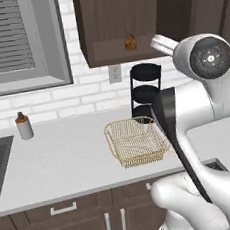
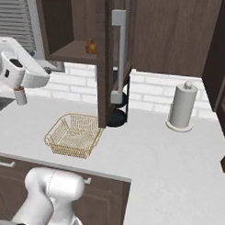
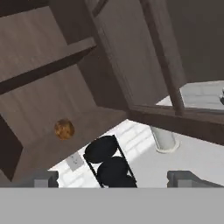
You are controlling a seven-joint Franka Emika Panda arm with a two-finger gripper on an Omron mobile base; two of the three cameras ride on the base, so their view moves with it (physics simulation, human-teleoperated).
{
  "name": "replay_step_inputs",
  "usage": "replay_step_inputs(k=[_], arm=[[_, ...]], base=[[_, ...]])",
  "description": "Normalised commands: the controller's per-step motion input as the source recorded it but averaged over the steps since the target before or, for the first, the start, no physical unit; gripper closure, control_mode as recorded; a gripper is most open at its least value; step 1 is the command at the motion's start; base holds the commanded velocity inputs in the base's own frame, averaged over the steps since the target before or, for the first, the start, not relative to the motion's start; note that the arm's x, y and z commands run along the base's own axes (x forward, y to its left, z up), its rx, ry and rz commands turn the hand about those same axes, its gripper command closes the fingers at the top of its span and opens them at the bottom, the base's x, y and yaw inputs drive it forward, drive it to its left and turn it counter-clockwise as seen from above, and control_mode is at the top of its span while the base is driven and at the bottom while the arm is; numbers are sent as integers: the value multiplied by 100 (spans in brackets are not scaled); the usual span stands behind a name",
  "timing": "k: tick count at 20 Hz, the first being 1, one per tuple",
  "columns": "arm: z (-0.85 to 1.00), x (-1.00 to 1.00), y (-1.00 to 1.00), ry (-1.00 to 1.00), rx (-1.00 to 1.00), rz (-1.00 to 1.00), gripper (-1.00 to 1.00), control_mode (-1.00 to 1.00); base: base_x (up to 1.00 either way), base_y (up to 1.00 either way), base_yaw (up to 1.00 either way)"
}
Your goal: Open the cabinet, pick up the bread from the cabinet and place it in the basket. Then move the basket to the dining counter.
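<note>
The bread (image 1: 130, 42) is shown as a small golden-brown lump resting on the lower shelf of the cabinet (image 1: 117, 21), at upper centre of the left base view and upper left of the right base view (image 2: 91, 46). The cabinet door (image 2: 117, 59) is seen swung open, edge-on, with its vertical silver handle (image 2: 118, 55) facing the camera. In the hand view, the bread (image 3: 64, 129) is placed at left of centre, above and to the left of the gripper (image 3: 113, 178), whose 2 fingertips (image 3: 43, 178) stand wide apart at the bottom edge with nothing between them; the gripper is thus released and empty. The bread appears well apart from the fingertips, deep on the shelf. Its form is roughly round, so no long axis can be made out. The coming move is judged to turn on this offset: the hand would need to be brought up and leftward in its own frame before reaching in. The basket (image 1: 136, 140) is seen empty on the worktop (image 1: 66, 157), below the shelf, just beside the black 3-tier rack (image 1: 145, 91).
</note>
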Motion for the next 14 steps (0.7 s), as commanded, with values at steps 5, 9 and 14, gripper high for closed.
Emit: replay_step_inputs(k=[5, 9, 14], arm=[[0, 43, -13, 11, -34, 67, -100, -100], [36, 73, 52, 20, -32, 36, -100, -100], [11, 91, 79, 6, -17, 18, -100, -100]], base=[[0, 0, 0], [0, 0, 0], [0, 0, 0]])
